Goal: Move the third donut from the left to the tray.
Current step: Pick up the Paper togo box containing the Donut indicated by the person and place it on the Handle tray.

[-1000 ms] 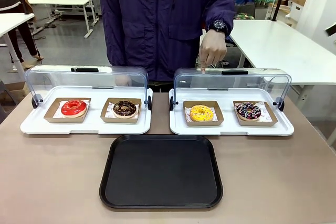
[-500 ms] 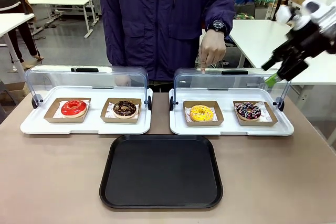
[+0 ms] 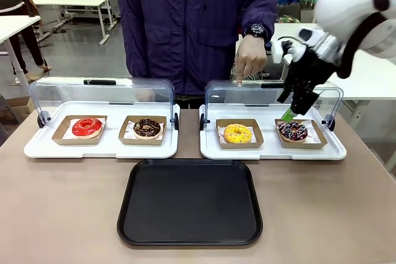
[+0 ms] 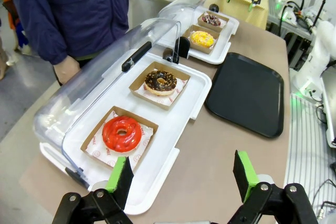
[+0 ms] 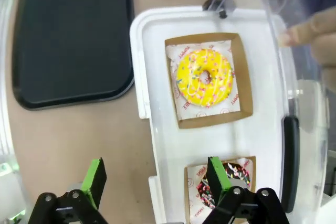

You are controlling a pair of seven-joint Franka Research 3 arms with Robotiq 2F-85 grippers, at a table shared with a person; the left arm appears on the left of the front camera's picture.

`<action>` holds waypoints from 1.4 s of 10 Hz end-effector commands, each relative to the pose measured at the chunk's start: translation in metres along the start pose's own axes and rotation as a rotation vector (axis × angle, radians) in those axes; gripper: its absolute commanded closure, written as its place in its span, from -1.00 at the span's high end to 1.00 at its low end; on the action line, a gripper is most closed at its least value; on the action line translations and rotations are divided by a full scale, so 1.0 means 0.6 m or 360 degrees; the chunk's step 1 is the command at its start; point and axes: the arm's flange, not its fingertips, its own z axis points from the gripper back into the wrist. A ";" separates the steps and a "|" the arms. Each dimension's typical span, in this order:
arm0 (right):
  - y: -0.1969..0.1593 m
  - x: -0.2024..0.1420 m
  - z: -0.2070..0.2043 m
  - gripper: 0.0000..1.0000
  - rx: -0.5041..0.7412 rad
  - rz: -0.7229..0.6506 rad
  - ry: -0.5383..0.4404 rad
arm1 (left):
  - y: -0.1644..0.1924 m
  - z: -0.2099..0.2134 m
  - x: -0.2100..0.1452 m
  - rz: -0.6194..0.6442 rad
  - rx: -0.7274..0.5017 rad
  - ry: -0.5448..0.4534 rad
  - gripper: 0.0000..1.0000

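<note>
The third donut from the left (image 3: 237, 133) is yellow-iced with sprinkles and lies in a brown cardboard square on the right white display tray, under its raised clear lid. The black tray (image 3: 190, 202) lies in front of both displays. My right gripper (image 3: 289, 104) hangs open above the dark sprinkled donut (image 3: 292, 130), to the right of the yellow one. From the right wrist the yellow donut (image 5: 205, 77) lies ahead of the open right gripper (image 5: 156, 178), with the tray (image 5: 71, 35) to the upper left. My left gripper (image 4: 182, 177) is open and holds nothing, near the red donut (image 4: 122, 133); the yellow donut (image 4: 202, 38) is far off.
A person stands at the far side, with one hand (image 3: 249, 60) pointing a finger down at the right lid (image 3: 272, 94). The left display (image 3: 102, 140) holds the red donut (image 3: 86, 127) and a chocolate donut (image 3: 147, 128). Bare table surrounds the black tray.
My right arm has come in from the upper right and swung left and down to hang over the right display. The person's hand and the donuts have stayed put.
</note>
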 end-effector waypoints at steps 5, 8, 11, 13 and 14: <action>-0.020 0.034 -0.046 1.00 0.0015 0.0056 0.0117 | -0.004 0.002 0.002 -0.0015 -0.0010 -0.0003 1.00; -0.007 0.046 -0.089 1.00 -0.0091 0.0024 0.0194 | -0.004 0.002 0.002 -0.0015 -0.0010 -0.0003 1.00; 0.024 0.042 -0.144 1.00 -0.0209 0.0088 0.0199 | -0.004 0.002 0.002 -0.0015 -0.0010 -0.0003 1.00; 0.026 0.050 -0.175 1.00 -0.0291 0.0113 0.0244 | -0.004 0.002 0.002 -0.0015 -0.0010 -0.0003 1.00; 0.023 0.052 -0.186 1.00 -0.0304 0.0127 0.0268 | -0.004 0.002 0.002 -0.0015 -0.0010 -0.0003 1.00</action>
